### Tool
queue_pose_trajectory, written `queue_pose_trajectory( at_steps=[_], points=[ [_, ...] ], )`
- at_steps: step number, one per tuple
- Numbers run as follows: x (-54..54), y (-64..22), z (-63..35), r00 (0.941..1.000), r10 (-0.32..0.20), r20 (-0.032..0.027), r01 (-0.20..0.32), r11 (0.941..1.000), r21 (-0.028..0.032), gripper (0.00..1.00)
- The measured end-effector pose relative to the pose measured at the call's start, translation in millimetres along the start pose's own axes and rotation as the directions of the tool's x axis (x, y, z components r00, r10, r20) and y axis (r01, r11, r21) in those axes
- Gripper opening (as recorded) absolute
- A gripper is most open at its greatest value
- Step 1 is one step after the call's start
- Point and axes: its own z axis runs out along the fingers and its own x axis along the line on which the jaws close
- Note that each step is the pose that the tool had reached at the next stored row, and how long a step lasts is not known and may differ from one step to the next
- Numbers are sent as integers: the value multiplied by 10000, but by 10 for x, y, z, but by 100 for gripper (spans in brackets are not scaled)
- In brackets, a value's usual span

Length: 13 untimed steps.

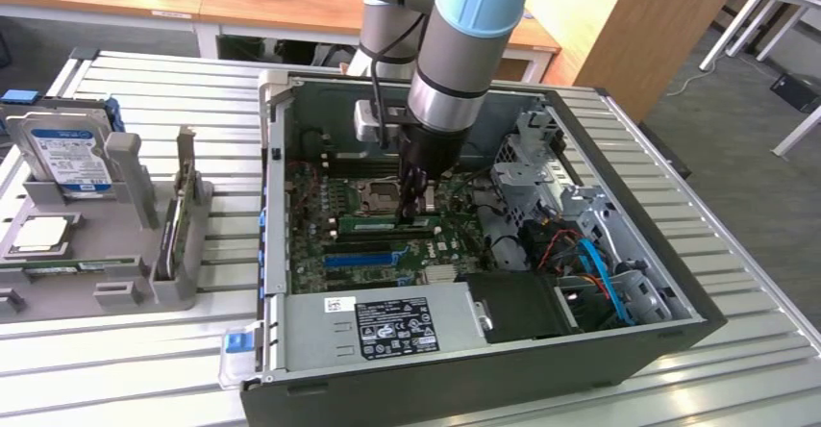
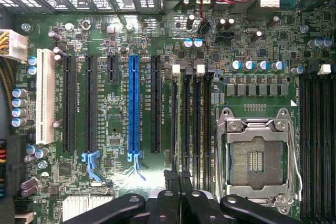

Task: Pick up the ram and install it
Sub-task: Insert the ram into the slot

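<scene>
The robot arm reached down into an open black metal computer case that lay on its side on the silver slatted table. Its black claw was down at the green motherboard, its fingers drawn together on the upper edge of the ram. The ram, a long thin green circuit-board stick with a row of black chips, stood on edge on the board, lined up along a memory slot. It sat just beside the square silver-framed processor socket. It lay between that socket and the long bright-blue plastic slot strip. Whether it was fully seated could not be told.

In the wrist view the dark memory slots ran between the blue strip and the socket, and the claw's fingers met over one of them. A long white plastic slot lay farther out, beyond the blue one.

Toward the exterior view's left, well apart from the case, a grey plastic holder stood on the table. It carried a boxy silver hard drive with a blue-and-white label, standing upright. A grey metal power-supply box with a black label filled the near corner of the case.
</scene>
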Motion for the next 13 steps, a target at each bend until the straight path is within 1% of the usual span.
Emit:
queue_pose_trajectory(
  at_steps=[13],
  points=[
    [-4, 0, 10, 10000, 0, 1, 0, 10000, 0, 12]
  ],
)
